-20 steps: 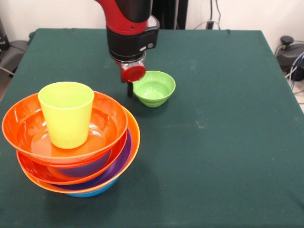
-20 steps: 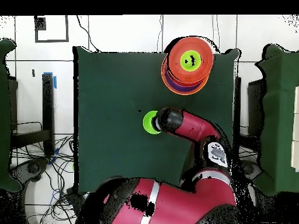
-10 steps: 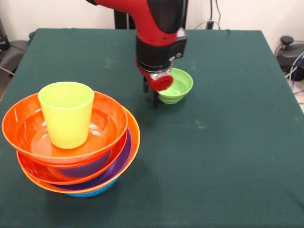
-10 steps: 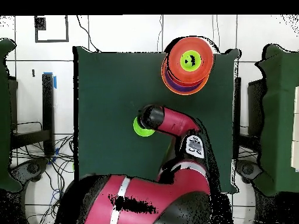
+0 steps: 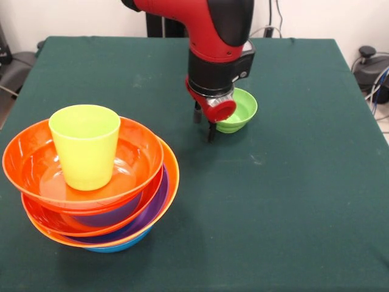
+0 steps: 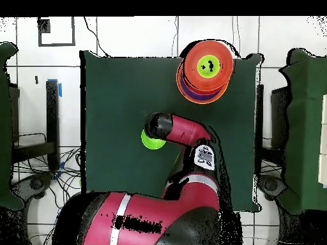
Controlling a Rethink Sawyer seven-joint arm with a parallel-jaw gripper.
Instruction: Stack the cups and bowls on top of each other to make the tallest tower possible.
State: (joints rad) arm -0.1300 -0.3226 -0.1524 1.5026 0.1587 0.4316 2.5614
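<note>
Beside the small green bowl [image 5: 239, 111], the gripper [image 5: 203, 125] hangs low; its fingers are open. Best to pinch the bowl's rim squarely, then lift straight toward the tower [image 5: 91, 188].

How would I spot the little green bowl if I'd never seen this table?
Start at the green table and follow the red arm down to its tool. The small lime-green bowl sits just behind it, alone on the cloth. Unlike the lime-green cup, it is low, wide, and not on the tower.

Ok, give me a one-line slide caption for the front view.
Gripper at the small lime-green bowl, apart from the tower with the lime-green cup standing upright on top.
</note>
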